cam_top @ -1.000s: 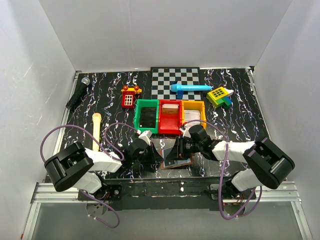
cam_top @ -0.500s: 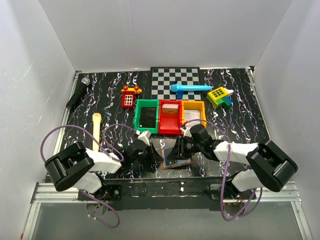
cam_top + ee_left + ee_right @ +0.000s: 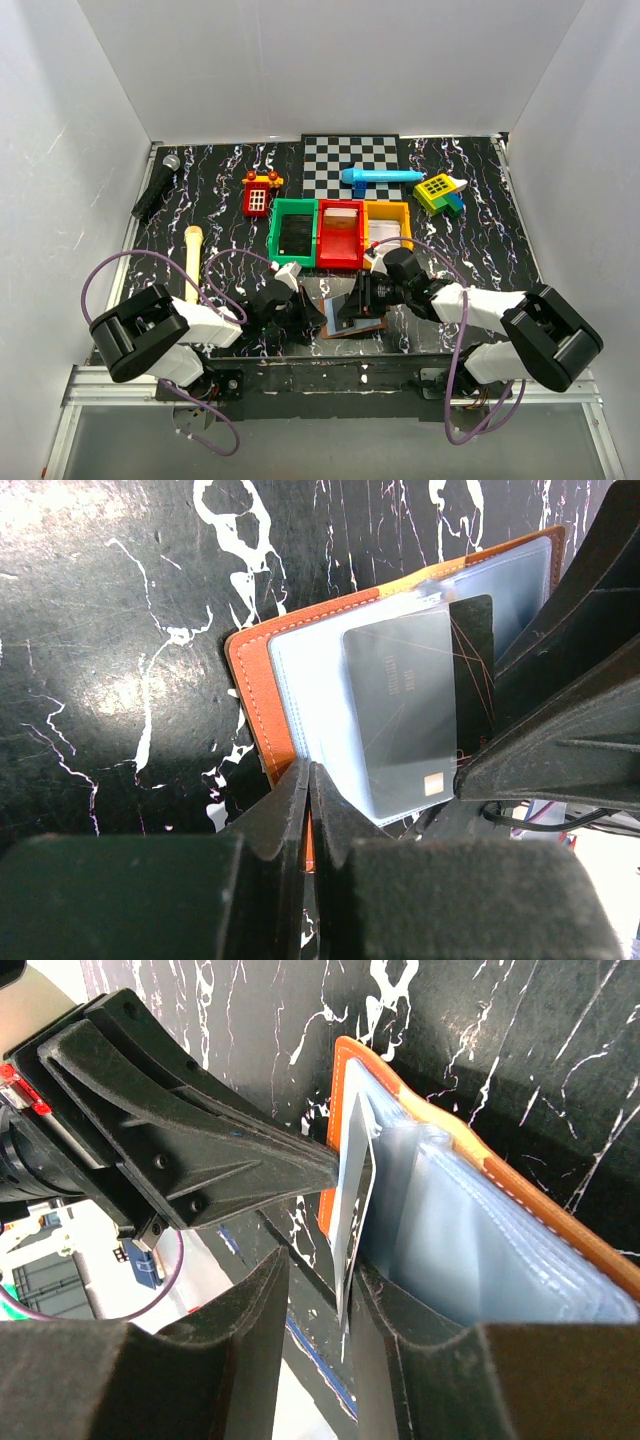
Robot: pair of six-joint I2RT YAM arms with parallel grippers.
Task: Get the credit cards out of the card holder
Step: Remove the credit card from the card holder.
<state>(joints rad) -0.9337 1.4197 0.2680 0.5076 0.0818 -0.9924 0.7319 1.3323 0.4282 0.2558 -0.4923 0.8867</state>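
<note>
- At the near edge of the worktop (image 3: 220,200), just in front of the red bin (image 3: 340,235), the card holder (image 3: 345,318) lies open between the two arms.
- The left gripper (image 3: 308,777) is closed tight on the holder's orange edge. This is probably to pin the holder down so that it does not slide while a card is drawn.
- The right gripper (image 3: 320,1270) stands partly open, with its jaws on either side of a grey card (image 3: 400,705) that sits at a clear sleeve. A gap shows beside the card, so this gripper seems to hold nothing yet.
- Judged from this, the right arm is lined up to pinch that card and pull it away from the left gripper.
- The overhead view gives the setting, and much of the holder shows between the two grippers, where a grey card can be made out.
- The left wrist view shows the card's face, with its small chip, and the pale sleeves on the orange cover.
- The right wrist view shows the same card edge-on between the jaws. It also shows the stack of sleeves behind the card.
</note>
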